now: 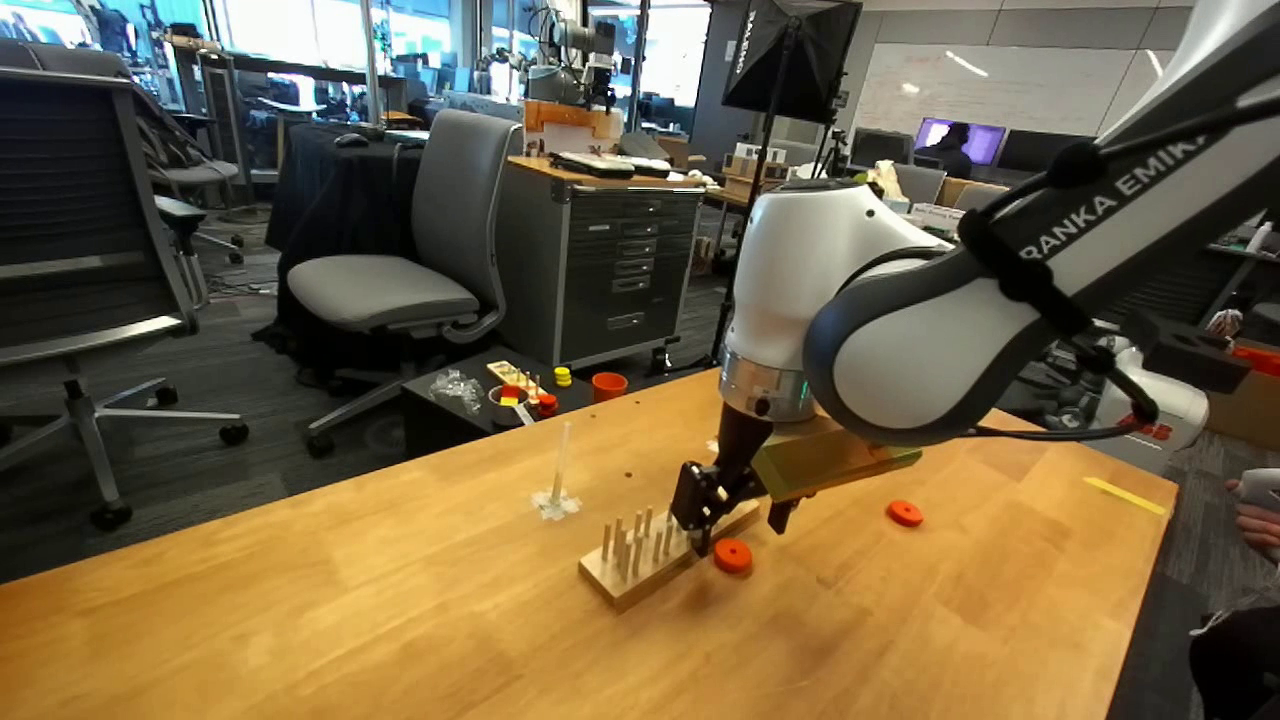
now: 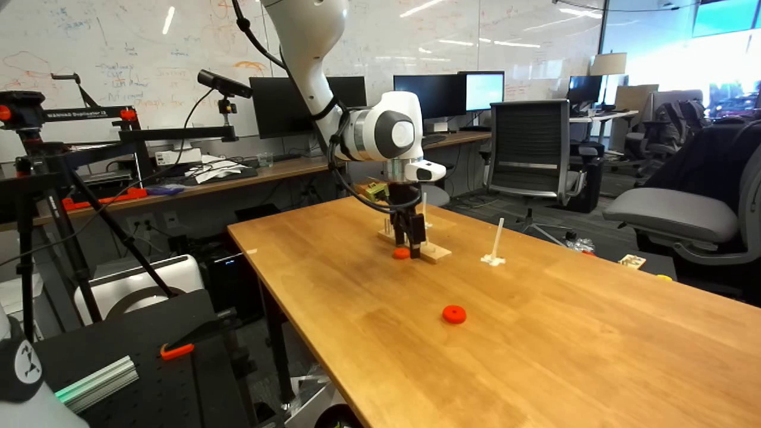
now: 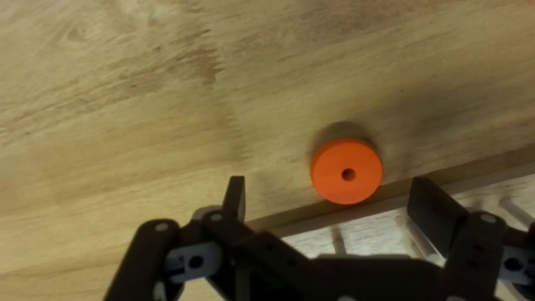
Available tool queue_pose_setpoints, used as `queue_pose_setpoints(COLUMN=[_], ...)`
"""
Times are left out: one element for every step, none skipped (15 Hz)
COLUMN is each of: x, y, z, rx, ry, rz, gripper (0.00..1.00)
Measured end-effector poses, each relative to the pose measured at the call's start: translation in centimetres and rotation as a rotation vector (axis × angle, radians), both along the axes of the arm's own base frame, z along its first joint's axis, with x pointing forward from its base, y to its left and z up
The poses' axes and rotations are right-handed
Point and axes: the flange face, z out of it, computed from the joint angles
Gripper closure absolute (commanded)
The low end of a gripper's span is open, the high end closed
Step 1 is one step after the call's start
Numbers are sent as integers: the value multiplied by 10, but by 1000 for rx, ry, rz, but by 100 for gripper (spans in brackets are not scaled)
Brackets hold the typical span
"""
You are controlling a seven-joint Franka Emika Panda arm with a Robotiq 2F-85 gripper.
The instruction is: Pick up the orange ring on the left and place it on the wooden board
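An orange ring (image 1: 733, 556) lies flat on the table close beside the wooden board (image 1: 620, 592), which carries several upright pegs. It also shows in an exterior view (image 2: 401, 253) and the wrist view (image 3: 332, 175); I cannot tell whether it touches the board. A second orange ring (image 1: 905, 513) lies apart on the table and shows in an exterior view (image 2: 454, 314). My gripper (image 1: 741, 535) is low over the board. In the wrist view its fingers (image 3: 329, 182) are wide apart and empty, with the near ring between and slightly beyond the tips. One finger is beside a peg.
A thin upright rod (image 1: 561, 465) is taped to the table near the board; it also shows in an exterior view (image 2: 497, 241). A yellow tape strip (image 1: 1125, 496) lies near the table's end. A low black table (image 1: 430, 435) with toys stands beyond the edge.
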Motion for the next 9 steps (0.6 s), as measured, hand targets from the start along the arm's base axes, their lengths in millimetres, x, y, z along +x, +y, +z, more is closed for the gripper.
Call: queue_pose_setpoints(x=[0,0,-1,-1,-2,-2,-3,-4,-5], y=[0,0,1,2,3,4,5,6,7], z=[0,-1,-1,-2,-3,-5,-7,-8,-10], rx=[2,3,4,6,8,10,13,15,16], ry=[1,3,4,6,8,11,15,18,22], rz=[-3,-4,-5,-6,-6,-9,-10,-11,-11], gripper=[0,0,0,0,0,0,0,0,0])
